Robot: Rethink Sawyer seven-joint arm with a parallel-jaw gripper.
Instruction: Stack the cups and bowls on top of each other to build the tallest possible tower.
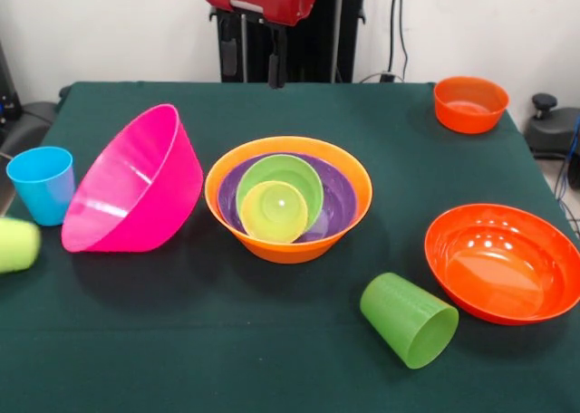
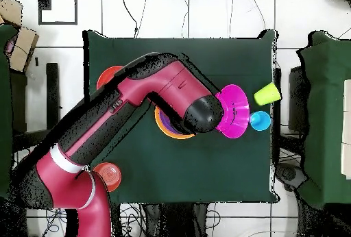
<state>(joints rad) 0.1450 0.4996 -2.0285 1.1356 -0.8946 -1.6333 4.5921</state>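
Observation:
The tower stands mid-table: a large orange bowl (image 1: 288,241) holds a purple bowl (image 1: 340,200), a small green bowl (image 1: 294,173) and a yellow cup (image 1: 272,212). A large pink bowl (image 1: 136,182) leans tilted against its left side. A blue cup (image 1: 42,185) stands upright at the left. A lime green cup (image 1: 16,244) lies at the left edge. A darker green cup (image 1: 410,320) lies on its side at the front. My gripper (image 1: 259,69) hangs open and empty well above the tower.
A wide red-orange bowl (image 1: 503,261) sits at the right and a small orange bowl (image 1: 469,103) at the far right corner. In the overhead view the arm (image 2: 158,97) covers the tower; the pink bowl (image 2: 234,111) and blue cup (image 2: 260,120) show beside it.

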